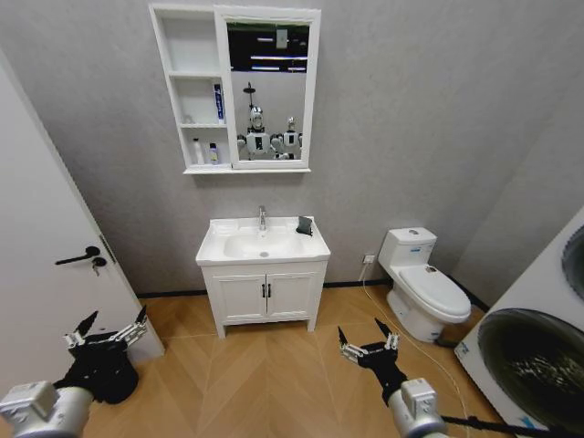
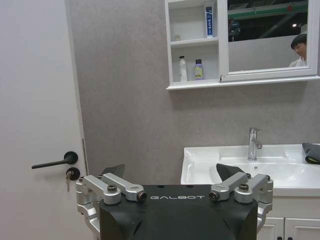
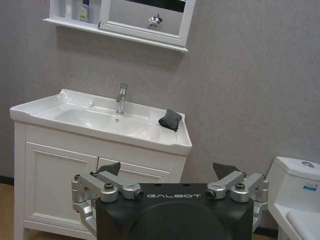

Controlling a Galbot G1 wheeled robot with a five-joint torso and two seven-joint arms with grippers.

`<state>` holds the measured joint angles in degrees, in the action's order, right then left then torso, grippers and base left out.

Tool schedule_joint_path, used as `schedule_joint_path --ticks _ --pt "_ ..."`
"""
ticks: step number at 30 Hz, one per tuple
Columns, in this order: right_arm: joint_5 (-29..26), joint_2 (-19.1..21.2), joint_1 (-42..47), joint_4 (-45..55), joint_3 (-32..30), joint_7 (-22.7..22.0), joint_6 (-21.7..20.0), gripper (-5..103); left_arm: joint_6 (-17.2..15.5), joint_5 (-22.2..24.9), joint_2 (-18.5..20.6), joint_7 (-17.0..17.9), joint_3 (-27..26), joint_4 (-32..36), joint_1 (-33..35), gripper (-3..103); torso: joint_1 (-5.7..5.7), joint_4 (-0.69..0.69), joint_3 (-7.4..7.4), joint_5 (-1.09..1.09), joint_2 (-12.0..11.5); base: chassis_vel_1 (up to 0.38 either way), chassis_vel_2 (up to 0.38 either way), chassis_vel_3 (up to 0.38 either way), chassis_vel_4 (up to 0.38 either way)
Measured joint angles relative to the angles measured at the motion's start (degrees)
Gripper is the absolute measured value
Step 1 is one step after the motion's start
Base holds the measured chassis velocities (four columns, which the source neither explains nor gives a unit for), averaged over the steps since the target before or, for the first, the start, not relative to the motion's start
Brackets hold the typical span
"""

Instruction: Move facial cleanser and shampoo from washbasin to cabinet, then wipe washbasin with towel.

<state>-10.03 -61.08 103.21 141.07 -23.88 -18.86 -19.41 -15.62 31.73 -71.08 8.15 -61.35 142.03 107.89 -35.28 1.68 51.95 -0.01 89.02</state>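
Towel (image 1: pixel 304 225) on washbasin (image 1: pixel 219 248), cabinet (image 1: pixel 187 91) above

Shelf bottles (image 1: pixel 204 151) too small to identify

Head view: high, forward-down, well back. Both wrist views: low, level, facing the grey wall; shared by all three, the white rectangular ceramic washbasin (image 1: pixel 263 245) (image 2: pixel 280 167) (image 3: pixel 95 117) with chrome tap.

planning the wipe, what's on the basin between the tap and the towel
Nothing: in the right wrist view the white rim of the washbasin is bare from the tap to the towel at its back corner.
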Motion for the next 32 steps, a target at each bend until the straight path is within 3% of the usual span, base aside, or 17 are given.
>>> schedule_joint_path --ticks 32 --pt "-1.75 3.07 0.25 0.51 -0.52 -1.81 -0.70 100 0.00 0.00 0.00 0.00 0.00 0.00 0.01 100 0.01 0.00 0.00 0.01 0.02 0.005 0.000 -0.002 0.002"
